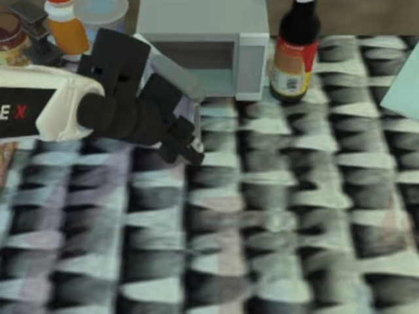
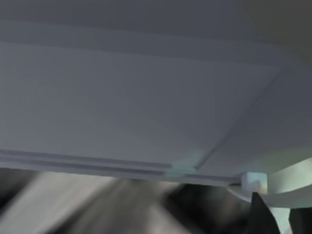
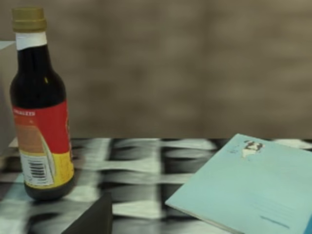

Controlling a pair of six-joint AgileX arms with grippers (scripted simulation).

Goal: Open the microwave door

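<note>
Black, grey and pale woven cloth covers the counter (image 1: 275,216), and behind it stands a dull brown wall. At the far edge, around twelve o'clock, sits the microwave (image 1: 203,26), its pale cavity showing. The microwave door (image 1: 177,72) is swung out toward the front left, standing at an angle from the box. The left hand (image 1: 186,147) sits just beside the door's free edge, at about seven o'clock from the microwave, with its black wrist crossing in front of the door panel. In the left wrist view the door's flat grey face fills nearly everything, very close. Whether the left hand's fingers are apart or together, I cannot tell.

A dark sauce bottle (image 1: 296,52) with a red and yellow label stands just beside the microwave at three o'clock. A light blue booklet (image 3: 248,185) lies at the counter's right edge. An orange bottle (image 1: 65,26) stands at ten o'clock. The right arm shows only a dark sliver in its own wrist view.
</note>
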